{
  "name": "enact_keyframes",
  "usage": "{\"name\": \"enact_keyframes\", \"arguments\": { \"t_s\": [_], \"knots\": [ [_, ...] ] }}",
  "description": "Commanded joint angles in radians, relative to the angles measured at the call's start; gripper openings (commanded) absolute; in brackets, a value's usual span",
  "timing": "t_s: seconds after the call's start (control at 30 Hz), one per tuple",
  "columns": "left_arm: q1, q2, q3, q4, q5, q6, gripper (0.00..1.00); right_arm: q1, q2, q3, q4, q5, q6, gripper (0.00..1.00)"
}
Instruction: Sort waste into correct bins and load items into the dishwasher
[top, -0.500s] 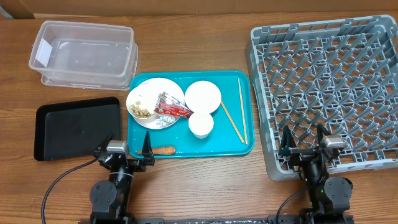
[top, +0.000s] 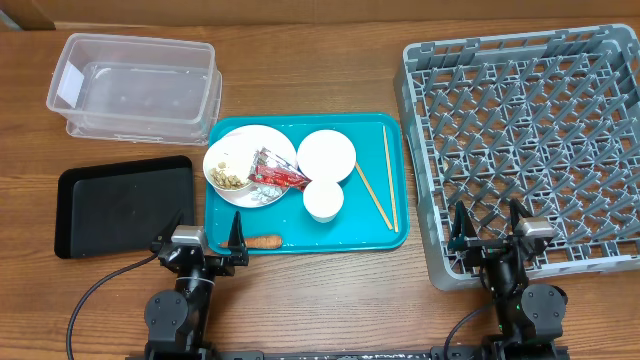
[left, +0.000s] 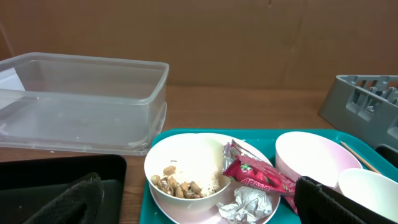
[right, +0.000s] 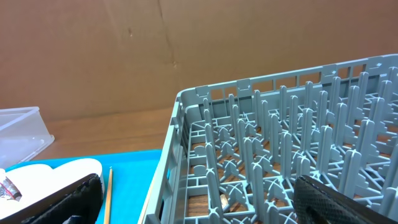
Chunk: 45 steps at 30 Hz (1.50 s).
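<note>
the carrot (top: 262, 241) lies just right of the left gripper (top: 208, 233), long axis crosswise to its fingers. the right gripper (top: 490, 228) sits well apart; both stand spread, empty.

Left gripper (top: 208, 238) parked low, jaws wide apart, empty. Right gripper (top: 490, 236) parked low, jaws wide, empty.

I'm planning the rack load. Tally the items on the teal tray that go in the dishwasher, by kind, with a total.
Plate: 1
Bowls: 2
Cup: 1
Chopsticks: 2
Total: 6
</note>
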Motion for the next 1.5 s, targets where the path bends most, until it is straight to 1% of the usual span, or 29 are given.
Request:
{"name": "enact_keyframes", "arguments": {
  "t_s": [0.0, 1.0, 1.13, 1.23, 1.3, 1.37, 1.43, 1.47],
  "knots": [
    [0.006, -0.008, -0.003, 0.0, 0.012, 0.015, 1.0, -0.003, -0.012, -0.01, 0.006, 0.002, -0.003, 1.0],
    [0.006, -0.008, -0.003, -0.002, -0.011, 0.015, 1.0, -0.003, -0.012, -0.01, 0.007, 0.0, -0.002, 1.0],
    [0.006, -0.008, 0.017, -0.007, 0.024, 0.015, 1.0, -0.003, -0.012, 0.001, 0.002, 0.002, 0.0, 1.0],
    [0.006, -0.002, 0.061, -0.055, 0.015, 0.015, 1.0, -0.003, -0.011, 0.05, -0.043, 0.002, 0.0, 1.0],
    [0.006, 0.035, 0.132, -0.142, 0.014, 0.015, 1.0, -0.003, 0.006, 0.134, -0.135, 0.002, 0.001, 1.0],
    [0.006, 0.081, 0.187, -0.193, 0.014, 0.015, 1.0, -0.003, 0.032, 0.188, -0.184, 0.002, 0.019, 1.0],
    [0.006, 0.157, 0.256, -0.24, 0.018, 0.014, 1.0, -0.003, 0.082, 0.251, -0.223, 0.002, 0.048, 1.0],
    [0.006, 0.232, 0.319, -0.274, 0.034, 0.015, 1.0, -0.003, 0.131, 0.304, -0.257, 0.001, 0.072, 1.0]
  ]
}}
